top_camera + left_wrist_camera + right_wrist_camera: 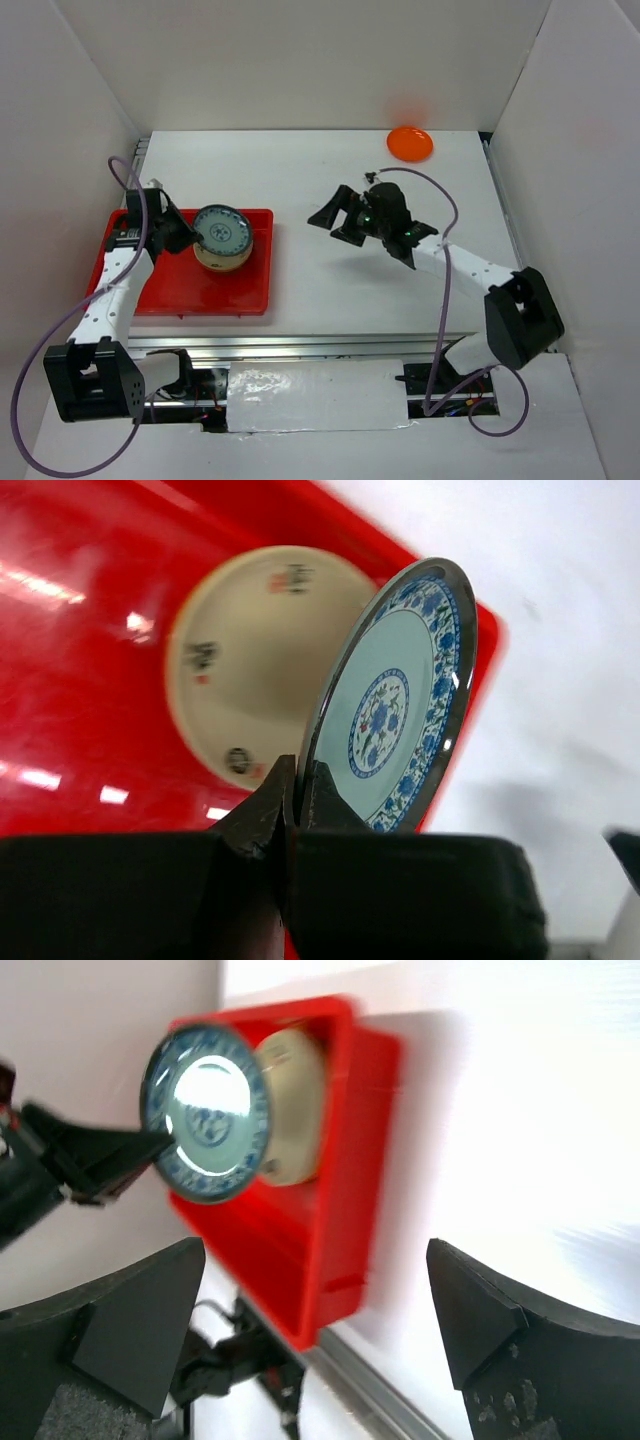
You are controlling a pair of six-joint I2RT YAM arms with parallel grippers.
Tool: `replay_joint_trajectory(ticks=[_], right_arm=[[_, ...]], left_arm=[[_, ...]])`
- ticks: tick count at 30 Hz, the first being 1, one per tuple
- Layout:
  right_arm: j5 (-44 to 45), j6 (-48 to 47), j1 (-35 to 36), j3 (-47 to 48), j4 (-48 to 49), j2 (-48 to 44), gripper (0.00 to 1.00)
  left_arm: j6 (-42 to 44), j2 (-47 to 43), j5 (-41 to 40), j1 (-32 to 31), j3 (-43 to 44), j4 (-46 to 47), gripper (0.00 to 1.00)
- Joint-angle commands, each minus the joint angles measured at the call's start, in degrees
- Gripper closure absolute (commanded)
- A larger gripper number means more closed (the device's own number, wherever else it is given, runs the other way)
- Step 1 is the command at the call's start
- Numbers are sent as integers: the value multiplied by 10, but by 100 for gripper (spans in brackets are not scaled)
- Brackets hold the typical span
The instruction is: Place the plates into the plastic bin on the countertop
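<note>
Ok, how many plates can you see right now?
3. One blue-patterned plate, held by the left gripper over the red bin; one cream plate in that bin; one orange plate at the countertop's far right. More may be hidden.

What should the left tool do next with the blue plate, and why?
Probably lower, then open. The left tool pinches the blue patterned plate by its rim, tilted, above the cream plate lying in the red bin, so it seems ready to be set down.

blue-patterned plate (222, 231), red bin (200, 290), orange plate (410, 143)
</note>
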Motion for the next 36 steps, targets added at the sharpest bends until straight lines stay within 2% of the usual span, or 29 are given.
replay_joint_trajectory(ticks=[1, 4, 5, 6, 8, 9, 12, 14, 16, 19, 24, 28, 30, 31, 33, 36], right_arm=[[61, -10, -25, -29, -2, -82, 0], [81, -29, -48, -48, -39, -130, 0], [83, -32, -76, -62, -50, -141, 0], [83, -36, -95, -70, -52, -153, 0], [75, -50, -149, -94, -51, -181, 0], [81, -55, -166, -100, -54, -189, 0], [102, -62, -241, -109, -54, -165, 0], [93, -41, -301, -105, -44, -66, 0], [101, -13, -339, -93, -26, -4, 0], [86, 38, -387, -16, 12, 131, 0], [14, 101, -415, 129, 27, 321, 0], [13, 159, -425, 218, 70, 390, 1], [44, 169, -417, 278, -2, 440, 1], [44, 179, -413, 342, -31, 461, 1], [46, 200, -412, 391, -41, 513, 2], [51, 239, -412, 464, -49, 563, 10]], left_arm=[[-43, 7, -71, 7, -37, 15, 100], [-61, 27, -82, 8, -53, 25, 100], [-63, 31, -82, 8, -57, 25, 100], [-67, 34, -101, 8, -57, 22, 88], [-72, 36, -109, 8, -59, 22, 47], [-72, 37, -109, 7, -57, 21, 1], [-65, 31, -112, 4, -47, 6, 1], [-55, 20, -124, -4, -35, -17, 1], [-46, 10, -117, -5, -32, -27, 1], [-14, -15, -78, -5, -21, -44, 1], [74, -62, -25, -8, 24, -89, 1], [111, -94, -16, -11, 48, -102, 1], [120, -106, -10, -11, 47, -102, 1], [120, -106, -3, -12, 41, -97, 1], [120, -106, 10, -11, 33, -89, 1], [125, -98, 33, -13, 14, -68, 1]])
